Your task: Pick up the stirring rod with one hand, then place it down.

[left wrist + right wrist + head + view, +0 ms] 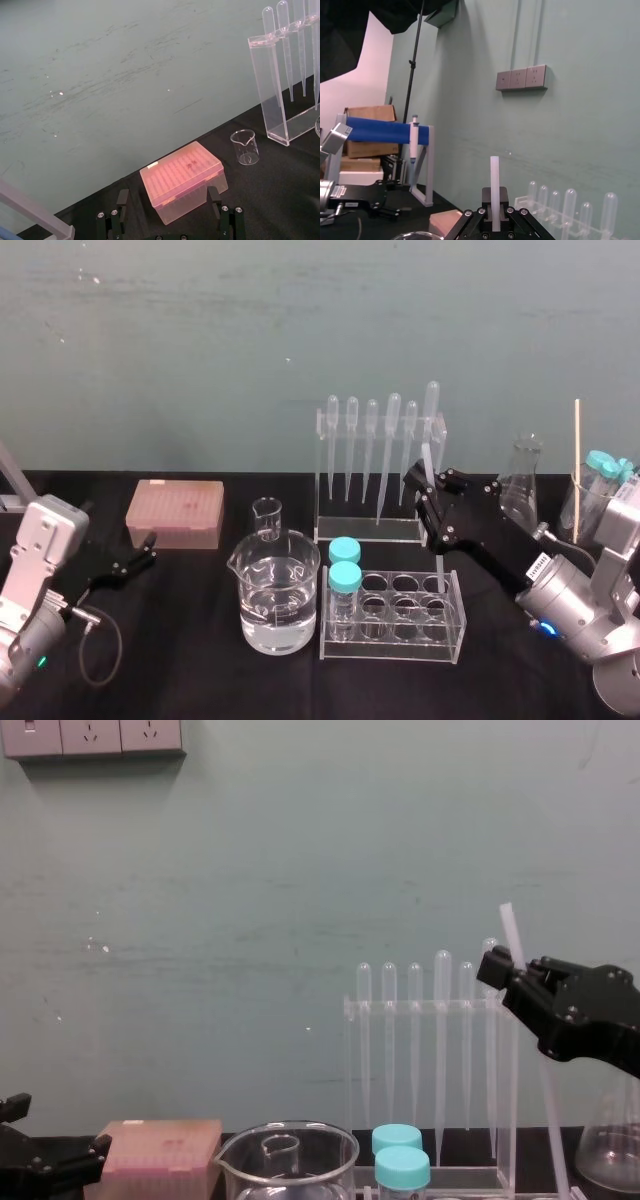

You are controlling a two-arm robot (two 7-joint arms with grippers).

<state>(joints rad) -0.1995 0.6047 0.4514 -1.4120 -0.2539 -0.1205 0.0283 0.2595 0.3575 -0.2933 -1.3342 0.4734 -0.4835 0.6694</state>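
Right gripper (430, 502) had its jaws clamped on the one stirring rod (494, 185), tilted and poking out above and below them. Behind the jaws were six pipettes (393, 440), and below them two blue-capped tubes (345, 575). Left gripper (168, 197) had its jaws wide, with one pink box (182, 180) just ahead. Couldn't read the arm label.

Chest view: you lose the middle stretch of the stirring rod (511, 935) behind the right hand (508, 978), and its lower end runs off the bottom edge.

Right wrist view: the rod's base is buried between the fingers (472, 225).

Head view: you can barely pick the rod out against the pipettes (392, 440).

Left wrist view: the left hand (170, 220) is cropped at the bottom edge.

Chest view again: the large beaker (240, 1160) and the flask (610, 1160) are cut off at the frame edge.
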